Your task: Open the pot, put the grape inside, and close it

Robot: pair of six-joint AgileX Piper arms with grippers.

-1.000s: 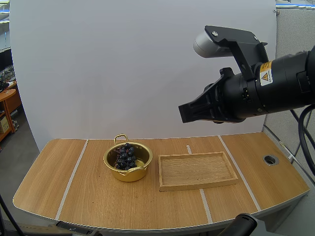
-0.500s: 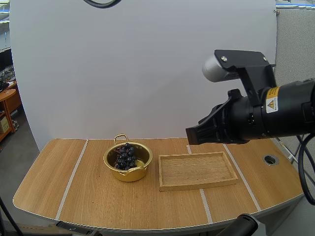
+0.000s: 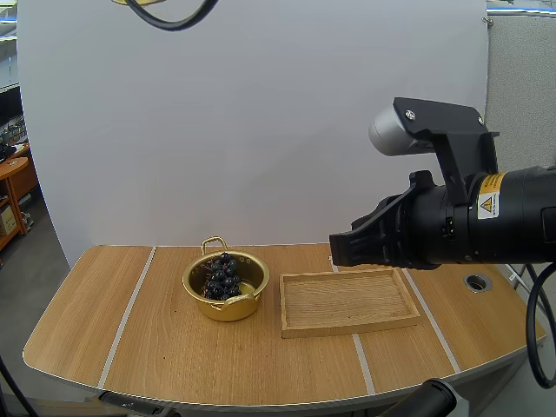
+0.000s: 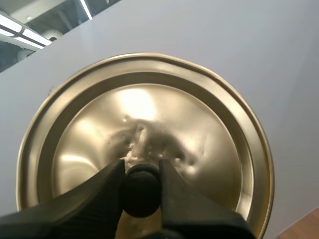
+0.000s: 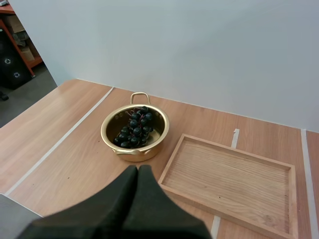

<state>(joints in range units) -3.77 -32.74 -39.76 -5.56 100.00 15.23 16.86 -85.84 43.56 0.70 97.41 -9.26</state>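
Comparing w/ 1 s ago: right arm [image 3: 469,226] has dropped lower and slid toward the right side of the high view. Its tip was well above the tray's back edge then. Now right fingers [image 3: 343,250] hang just over the middle of the tray's back edge, still clear of it. Most of that shift came in the first half-second, the rest is a small drop.

Right fingers [image 5: 138,172] are clenched together into one dark wedge, nothing between them. They point down toward the counter [image 5: 75,149], near the front of the pot [image 5: 144,152].

Pot [image 3: 228,310] hasn't moved: upright on the counter [image 3: 156,347], lidless, just left of the tray and apart from it. Grapes [image 3: 221,276] sit inside, dark bunch, top poking above the rim, same as before. Grapes [image 5: 134,130] fill the pot's middle in the right wrist view too. Tray [image 5: 229,177] is bare wood, unchanged.

Left fingers [image 4: 115,174] are pinching the black knob [image 4: 141,191] of the gold lid [image 4: 199,139], one tip each side. Lid is held up in the air, its face w/ the knob turned to the wrist camera, white wall behind it.
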